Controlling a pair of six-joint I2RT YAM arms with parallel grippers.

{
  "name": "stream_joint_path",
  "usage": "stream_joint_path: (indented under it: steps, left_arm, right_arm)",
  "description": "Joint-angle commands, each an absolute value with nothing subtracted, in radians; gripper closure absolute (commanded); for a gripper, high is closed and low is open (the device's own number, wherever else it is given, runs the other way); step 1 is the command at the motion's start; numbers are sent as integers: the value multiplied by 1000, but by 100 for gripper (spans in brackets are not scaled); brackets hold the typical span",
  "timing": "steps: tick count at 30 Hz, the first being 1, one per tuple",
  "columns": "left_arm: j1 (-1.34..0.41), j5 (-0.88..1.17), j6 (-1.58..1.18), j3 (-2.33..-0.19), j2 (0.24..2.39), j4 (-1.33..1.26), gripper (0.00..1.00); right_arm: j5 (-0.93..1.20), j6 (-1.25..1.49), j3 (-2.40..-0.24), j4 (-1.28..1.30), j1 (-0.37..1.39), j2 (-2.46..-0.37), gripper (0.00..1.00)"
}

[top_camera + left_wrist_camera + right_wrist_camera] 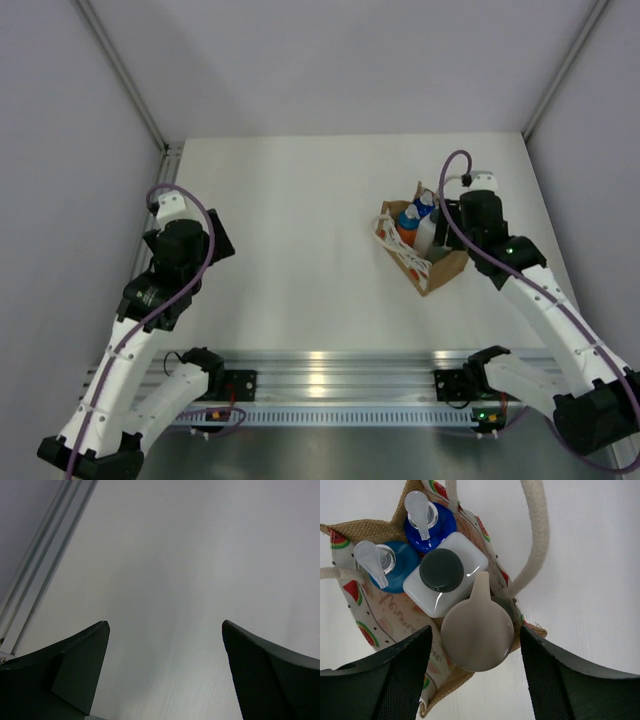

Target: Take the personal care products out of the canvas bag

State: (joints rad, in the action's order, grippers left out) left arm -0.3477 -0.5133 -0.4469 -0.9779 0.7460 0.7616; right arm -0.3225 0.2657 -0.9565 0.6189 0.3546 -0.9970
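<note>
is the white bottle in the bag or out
In: the white bottle stands upright inside the canvas bag, with the bag's walls around it.

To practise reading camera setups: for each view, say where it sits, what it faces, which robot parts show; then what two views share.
Top external: above and behind the bases, looking down on the table; both arms and the canvas bag show.
Left wrist: on the left arm, facing the table; the open left gripper frames the bottom.
Right wrist: above the bag, looking down on four bottles; the open right gripper flanks the cream pump.
Top and right wrist share the bag.
</note>
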Motion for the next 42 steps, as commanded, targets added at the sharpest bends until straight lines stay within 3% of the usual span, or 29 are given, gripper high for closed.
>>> stream_joint_path:
  steps: [1, 28, 42]
  left_arm:
    - [-344, -500, -449, -982, 749, 733, 2]
    - [-342, -466, -446, -983, 773, 732, 2]
    - [-344, -454, -443, -983, 775, 730, 2]
  right_arm:
    - [-373, 256, -956, 511, 371, -1020, 32]
    - [-408, 245, -690, 120, 371, -968, 49]
    - [-416, 210, -649, 41, 371, -910, 51]
